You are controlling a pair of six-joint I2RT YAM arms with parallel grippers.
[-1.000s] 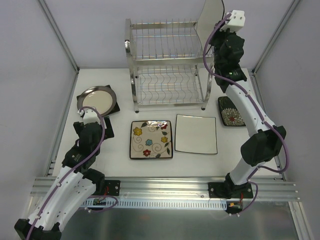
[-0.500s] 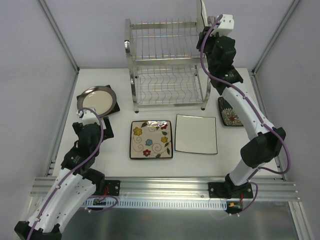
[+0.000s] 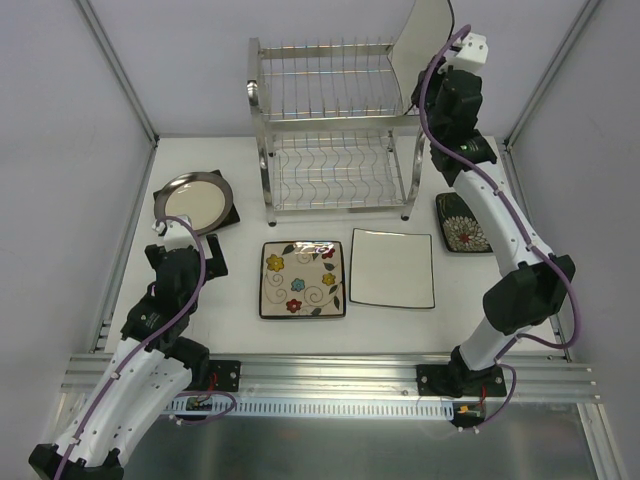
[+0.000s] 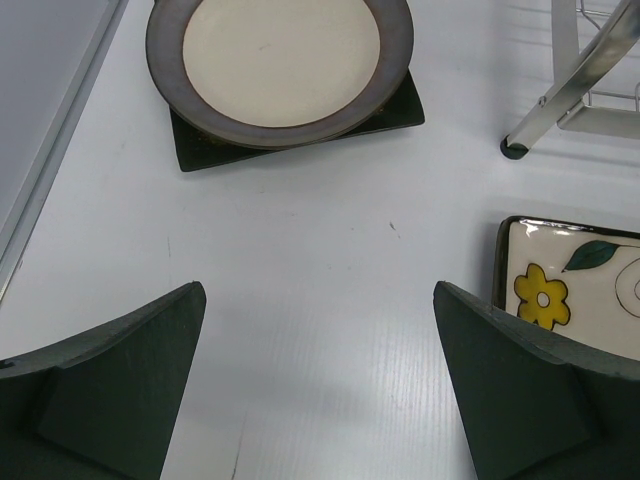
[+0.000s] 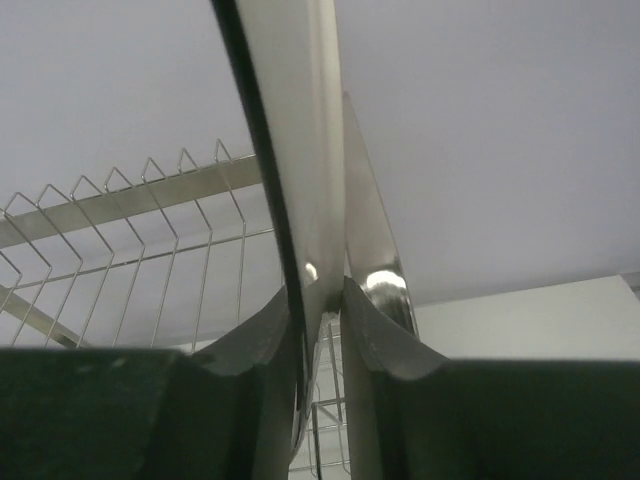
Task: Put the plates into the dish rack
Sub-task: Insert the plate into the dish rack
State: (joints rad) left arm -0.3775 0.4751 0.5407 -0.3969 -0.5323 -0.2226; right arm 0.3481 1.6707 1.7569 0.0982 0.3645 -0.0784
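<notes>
Two-armed, sitting at the near edge of the white table (image 3: pixel 240 175) and facing the two-tier chrome dish rack (image 3: pixel 335 130) at its far side. Stretching the right arm (image 3: pixel 500 215) high to the rack's right end, level with the top tier. Pinching a plain white plate (image 3: pixel 425 40) by its lower edge in the right gripper (image 5: pixel 322 297), with the fingers pressed against both faces, and holding it on edge, tilted, just beside the rack's right post; not showing whether the rim is touching the wires. Leaving five more plates flat on the table: a second white square plate (image 3: pixel 392 267) in front of the rack, just right of the cream flowered plate (image 3: pixel 303 278); the dark white-flowered plate (image 3: pixel 462 228) partly under the right arm; the round cream plate (image 3: pixel 194 200) resting on a dark square plate (image 4: pixel 205 150) at the far left. Hovering the left gripper (image 4: pixel 319 290) low over the table near the round plate, with jaws spread wide and gripping nothing
</notes>
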